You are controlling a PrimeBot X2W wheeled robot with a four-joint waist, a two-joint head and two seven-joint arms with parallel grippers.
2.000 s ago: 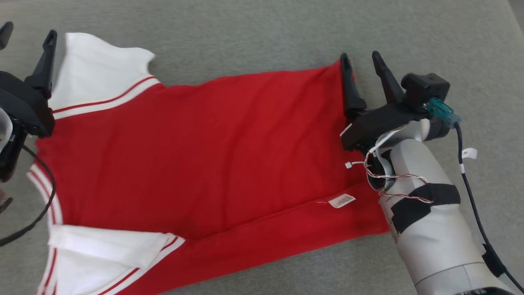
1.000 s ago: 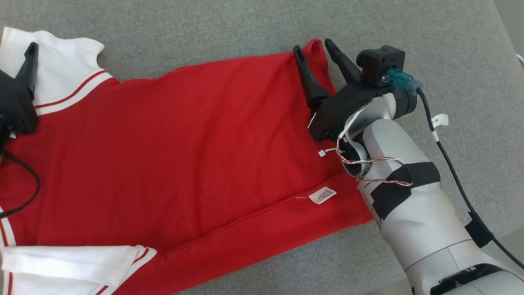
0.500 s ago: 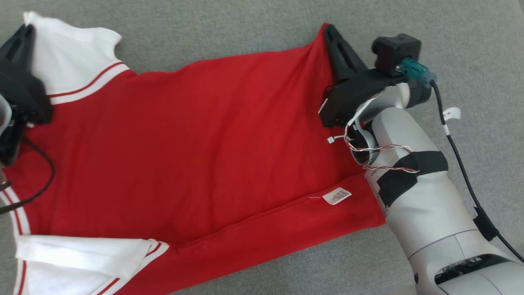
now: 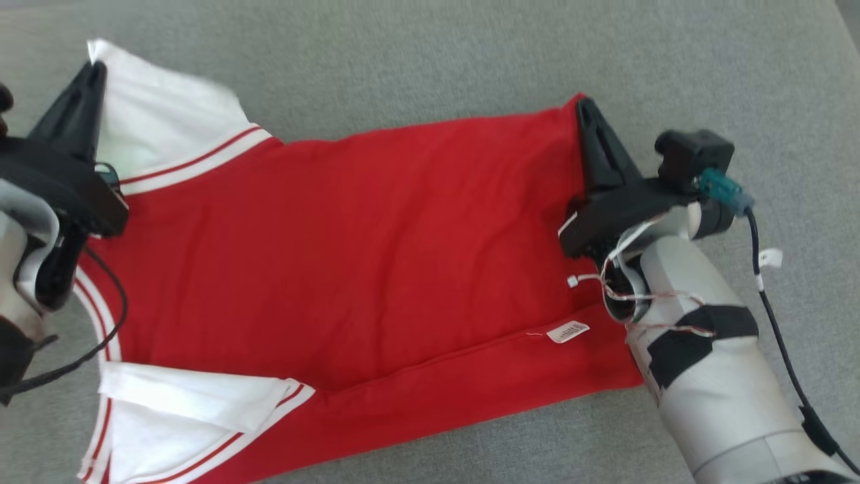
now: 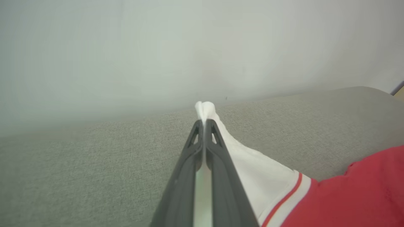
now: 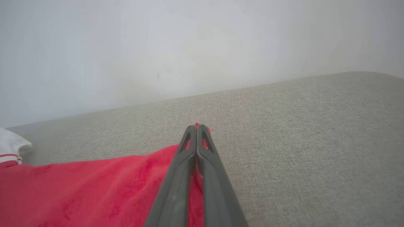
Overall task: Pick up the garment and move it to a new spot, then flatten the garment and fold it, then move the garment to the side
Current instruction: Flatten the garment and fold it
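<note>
The garment (image 4: 349, 255) is a red shirt with white, red-striped sleeves, spread across a grey cushioned surface. My left gripper (image 4: 96, 69) is shut on the far white sleeve's tip at the upper left; in the left wrist view white cloth (image 5: 205, 108) pokes out past the closed fingers (image 5: 189, 164) of the left gripper (image 5: 204, 123). My right gripper (image 4: 583, 106) is shut on the shirt's far red hem corner at the right; the right wrist view shows the right gripper (image 6: 196, 128) with red fabric (image 6: 94, 186) pinched between its fingers. A white label (image 4: 568, 331) lies near the hem.
The second white sleeve (image 4: 181, 410) lies folded at the lower left. Grey cushion (image 4: 430, 60) stretches beyond the garment toward a pale wall (image 6: 189, 41). My right forearm (image 4: 712, 376) with its dangling cable (image 4: 772, 316) stands at the lower right.
Both grippers went from open to shut, the left on the white sleeve tip, the right on the red hem corner. The head camera has shifted between frames.
</note>
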